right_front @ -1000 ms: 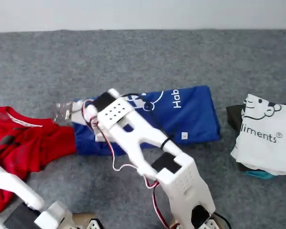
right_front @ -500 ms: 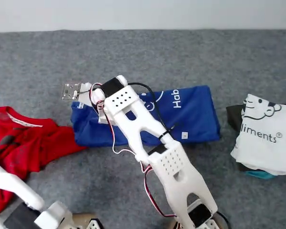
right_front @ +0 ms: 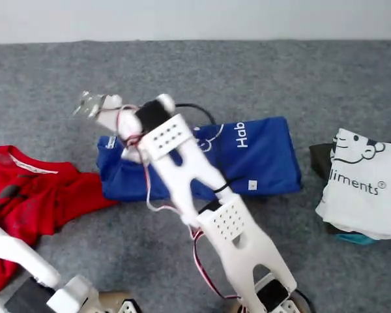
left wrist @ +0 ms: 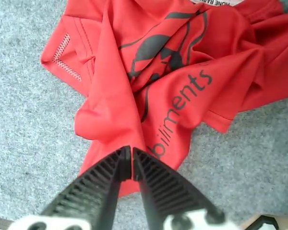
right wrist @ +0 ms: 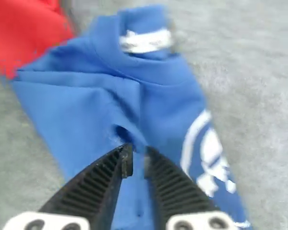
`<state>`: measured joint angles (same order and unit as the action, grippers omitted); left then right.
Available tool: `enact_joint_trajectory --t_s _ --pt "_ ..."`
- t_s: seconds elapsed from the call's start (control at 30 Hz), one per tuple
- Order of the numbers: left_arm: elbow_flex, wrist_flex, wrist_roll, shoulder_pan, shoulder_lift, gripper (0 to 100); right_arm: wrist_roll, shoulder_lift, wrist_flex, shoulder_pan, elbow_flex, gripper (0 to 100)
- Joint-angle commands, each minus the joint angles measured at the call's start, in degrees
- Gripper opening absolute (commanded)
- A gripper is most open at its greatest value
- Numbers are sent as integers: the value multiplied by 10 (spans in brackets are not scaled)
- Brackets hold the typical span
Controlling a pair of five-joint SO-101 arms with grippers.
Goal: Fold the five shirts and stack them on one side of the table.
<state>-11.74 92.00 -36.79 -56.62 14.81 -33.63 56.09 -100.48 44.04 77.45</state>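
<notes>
High view: stack sits at the right side of the grey carpeted table (right_front: 247, 78). A folded white printed shirt (right_front: 362, 195) is on top, with a dark shirt (right_front: 319, 156) and a teal edge (right_front: 355, 238) under it, so I'd call three done. The blue printed shirt (right_front: 260, 160) lies mid-table, folded into a long band but not stacked. Its long axis runs left-right, collar end toward the crumpled red printed shirt (right_front: 32, 195) at the left. That one is unfolded, with no clear axis. The right end effector (right_front: 90, 105) hangs off the blue shirt's collar end.

Left wrist view: left end effector (left wrist: 132, 160) is pressed together over the red shirt's edge. Can't tell if it's pinching cloth.

Right wrist view: right end effector is narrowly parted, holding nothing, above the blue shirt, whose collar label (right wrist: 144, 40) points away.
</notes>
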Motion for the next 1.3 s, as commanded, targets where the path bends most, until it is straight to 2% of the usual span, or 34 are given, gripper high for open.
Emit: enact_joint_trajectory --t_s 0.0,0.1,0.3,0.4,0.7,0.87,0.97,1.07,1.27 --pt "3 -4 -4 2 19 19 9 -57 -22 37 -55 8" --pt "3 -4 -4 2 19 19 7 -49 16 37 -97 10" --pt "4 5 -5 2 23 19 6 22 179 -20 -104 10" --pt "3 11 -5 2 22 19 6 40 204 -25 -96 13" --pt "3 9 -5 11 18 19 7 53 114 -14 -62 11" --pt "3 11 -5 11 23 19 11 22 -7 -42 36 16" --pt "2 11 -5 11 22 19 16 7 -27 -87 50 16" --pt "2 11 -5 12 20 19 55 -22 -26 -148 40 32" --pt "3 11 -20 20 23 19 100 -117 -25 -260 -94 204"
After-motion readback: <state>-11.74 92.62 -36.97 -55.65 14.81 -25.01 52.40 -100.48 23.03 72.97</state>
